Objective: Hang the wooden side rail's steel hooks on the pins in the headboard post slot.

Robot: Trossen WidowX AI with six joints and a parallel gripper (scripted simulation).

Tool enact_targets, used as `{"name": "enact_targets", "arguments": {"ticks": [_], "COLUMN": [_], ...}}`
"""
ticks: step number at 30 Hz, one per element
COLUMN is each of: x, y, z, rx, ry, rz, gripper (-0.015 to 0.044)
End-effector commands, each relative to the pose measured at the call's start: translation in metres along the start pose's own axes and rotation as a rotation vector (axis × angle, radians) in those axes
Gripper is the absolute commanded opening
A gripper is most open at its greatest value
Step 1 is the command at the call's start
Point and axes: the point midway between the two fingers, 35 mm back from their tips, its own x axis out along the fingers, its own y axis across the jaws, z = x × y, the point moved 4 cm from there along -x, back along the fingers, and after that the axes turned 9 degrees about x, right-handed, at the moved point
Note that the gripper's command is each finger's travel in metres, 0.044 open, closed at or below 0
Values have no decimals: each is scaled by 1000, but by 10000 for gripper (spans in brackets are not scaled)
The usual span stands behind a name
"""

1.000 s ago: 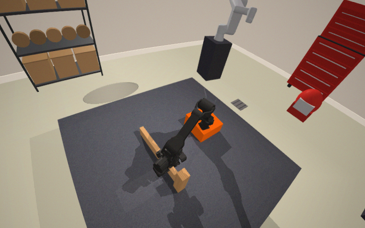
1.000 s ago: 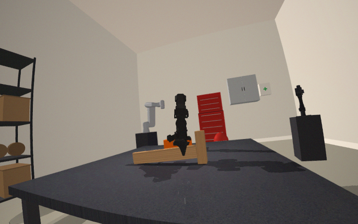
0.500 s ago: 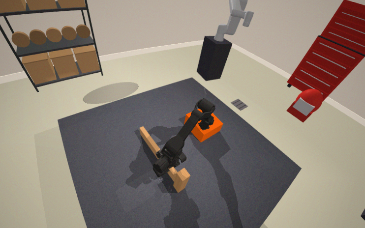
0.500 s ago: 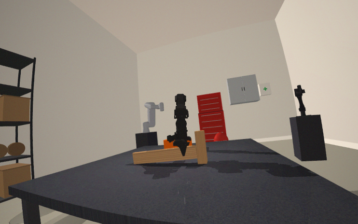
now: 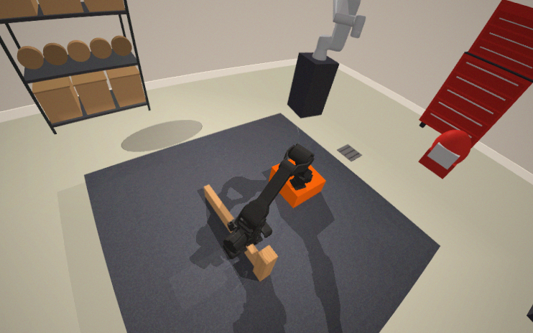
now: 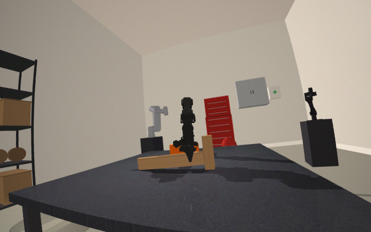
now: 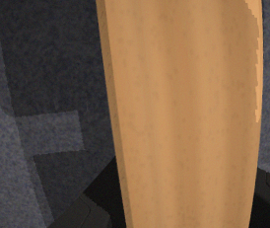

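The wooden side rail (image 5: 218,204) (image 6: 164,162) (image 7: 185,122) slopes gently, its far end low at the table and its other end a little raised at the post. The upright wooden headboard post (image 5: 265,263) (image 6: 208,152) stands on the table, with no clear gap to the rail's end in the exterior view. My gripper (image 5: 238,244) (image 6: 190,157) (image 7: 160,160) is shut on the rail, between its middle and the post, one finger on each side. The hooks, the pins and the inside of the slot are hidden.
The dark table (image 5: 148,214) (image 6: 152,201) carries an orange block (image 5: 307,190) (image 6: 175,149) under my arm's base, behind the rail. A shelf rack (image 5: 80,69) (image 6: 34,115), a red cabinet (image 5: 484,78) (image 6: 218,110) and other arms on pedestals stand off the table.
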Motion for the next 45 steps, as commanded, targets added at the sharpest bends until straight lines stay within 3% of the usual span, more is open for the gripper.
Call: {"name": "enact_targets", "arguments": {"ticks": [1,45], "x": [0,8], "y": [1,1], "z": [-1,-1], "rx": [-7,-7], "ry": [5,5], "rz": [8,8], "gripper": [0,0]}}
